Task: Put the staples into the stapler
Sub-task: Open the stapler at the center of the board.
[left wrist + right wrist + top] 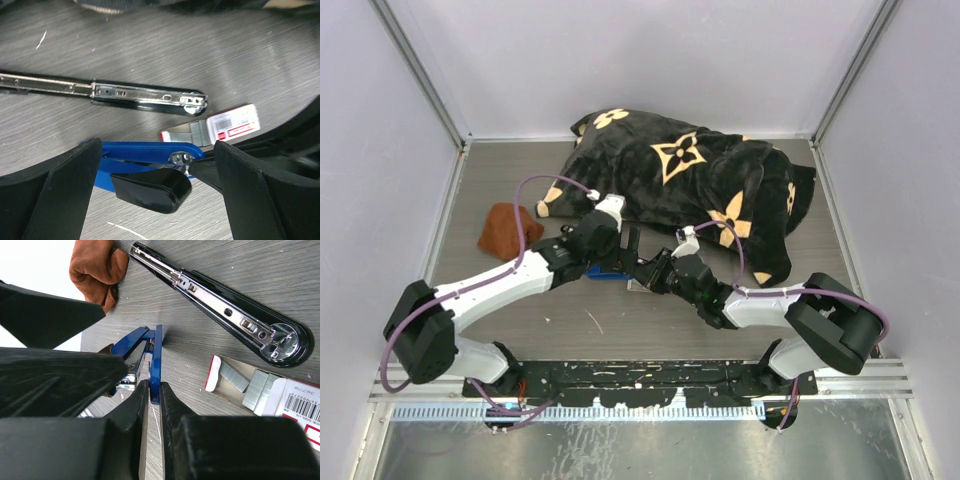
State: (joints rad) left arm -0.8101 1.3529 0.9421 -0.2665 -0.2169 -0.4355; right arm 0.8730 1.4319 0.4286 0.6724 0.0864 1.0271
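A blue stapler (145, 151) is held opened above the table, its black top part (150, 189) swung out; it also shows in the top view (604, 271). My right gripper (154, 390) is shut on the thin blue edge of the stapler (157, 357). My left gripper (155, 200) is open, its fingers (55, 195) wide apart on either side of the blue stapler. The staples box (220, 129), white with a red-pink label, lies open just to the right of it. Grey staple strips (252, 387) show inside the box. Both grippers meet mid-table in the top view, left (620, 250) and right (656, 278).
A second, black and chrome stapler (145, 95) lies opened flat behind the box, also in the right wrist view (225, 310). A brown cloth (508, 230) lies at the left. A black patterned blanket (700, 185) fills the back of the table.
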